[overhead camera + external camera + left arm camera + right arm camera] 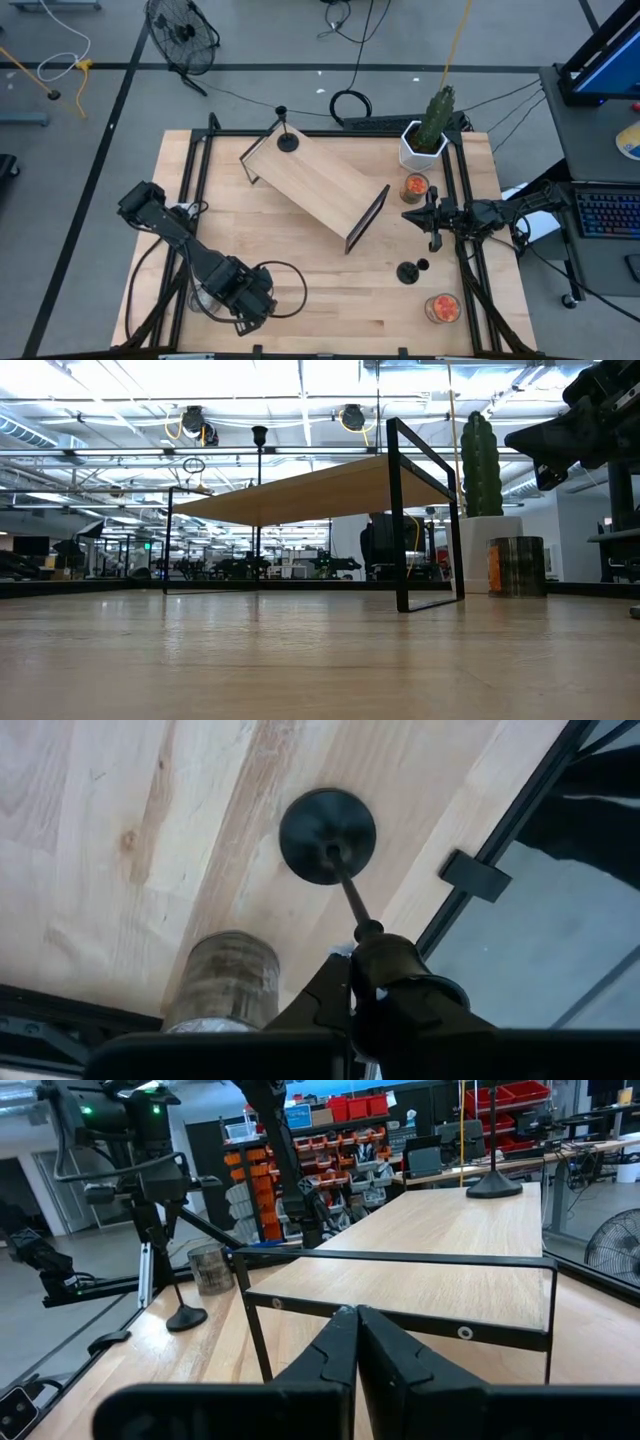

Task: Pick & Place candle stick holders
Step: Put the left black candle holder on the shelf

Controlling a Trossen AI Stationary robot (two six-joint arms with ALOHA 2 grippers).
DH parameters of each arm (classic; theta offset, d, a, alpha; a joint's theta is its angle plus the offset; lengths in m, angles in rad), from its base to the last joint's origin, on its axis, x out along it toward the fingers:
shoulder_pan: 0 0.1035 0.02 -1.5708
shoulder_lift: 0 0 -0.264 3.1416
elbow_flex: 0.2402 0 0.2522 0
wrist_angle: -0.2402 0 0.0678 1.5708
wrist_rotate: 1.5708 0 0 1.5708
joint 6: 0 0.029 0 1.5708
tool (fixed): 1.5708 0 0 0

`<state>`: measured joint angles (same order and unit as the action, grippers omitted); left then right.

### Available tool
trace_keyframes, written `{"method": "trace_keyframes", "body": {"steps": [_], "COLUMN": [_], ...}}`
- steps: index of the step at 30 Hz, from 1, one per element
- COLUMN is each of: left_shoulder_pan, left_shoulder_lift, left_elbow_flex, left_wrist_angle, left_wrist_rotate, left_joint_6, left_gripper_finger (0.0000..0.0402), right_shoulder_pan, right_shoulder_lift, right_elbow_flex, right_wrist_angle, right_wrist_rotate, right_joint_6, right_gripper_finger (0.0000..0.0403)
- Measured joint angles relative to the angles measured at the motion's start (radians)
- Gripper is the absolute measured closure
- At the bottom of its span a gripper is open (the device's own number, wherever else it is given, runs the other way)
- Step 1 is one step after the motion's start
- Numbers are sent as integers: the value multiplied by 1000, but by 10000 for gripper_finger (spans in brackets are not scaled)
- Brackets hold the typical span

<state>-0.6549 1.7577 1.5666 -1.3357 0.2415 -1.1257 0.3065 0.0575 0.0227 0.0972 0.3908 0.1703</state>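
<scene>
While it hangs over the near left corner of the bench [330, 300], the left gripper [352, 982] is clamped on the wall of the cup at the top of one candle stick holder [327, 836], whose round disc base rests on the wood close to the bench's black edge frame [473, 875]. Just beside that base stands a glass jar [222, 978]. Farther right, a wooden riser shelf [315, 187] with black metal legs sits at an angle across the middle of the bench, and a second holder [287, 139] stands upright on its far left end. Right of the shelf, a third holder [408, 271] stands on the bench, with a candle jar [416, 187] beyond it and another candle jar [442, 308] nearer. A potted cactus [428, 130] occupies the far right corner. At the right edge, the right gripper [356, 1342] hovers with its fingers pressed together, holding nothing.
</scene>
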Motion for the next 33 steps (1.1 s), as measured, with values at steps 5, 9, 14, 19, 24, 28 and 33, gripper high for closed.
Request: {"method": "trace_keyframes", "body": {"steps": [5, 9, 14, 19, 24, 28, 33], "left_shoulder_pan": [13, 22, 46, 86, 149, 217, 318], "left_shoulder_lift": [-80, -151, -242, -299, -312, -313, -305], "left_elbow_flex": [-3, -2, -1, 2, 38, 83, 153], "left_wrist_angle": [-6, -8, -25, -28, -29, -30, -29], "left_wrist_rotate": [-40, -67, -65, -67, -106, -151, -173], "left_joint_6": [-57, -101, -214, -275, -245, -169, -47], "left_gripper_finger": [384, 384, 384, 384, 384, 384, 384], "right_shoulder_pan": [0, 0, 0, 0, 0, 0, 0], "right_shoulder_lift": [0, 0, 0, 0, 0, 0, 0], "right_elbow_flex": [0, 0, 0, 0, 0, 0, 0], "right_wrist_angle": [0, 0, 0, 0, 0, 0, 0], "right_wrist_rotate": [0, 0, 0, 0, 0, 0, 0], "right_joint_6": [0, 0, 0, 0, 0, 0, 0], "right_gripper_finger": [399, 399, 399, 399, 399, 399, 399]}}
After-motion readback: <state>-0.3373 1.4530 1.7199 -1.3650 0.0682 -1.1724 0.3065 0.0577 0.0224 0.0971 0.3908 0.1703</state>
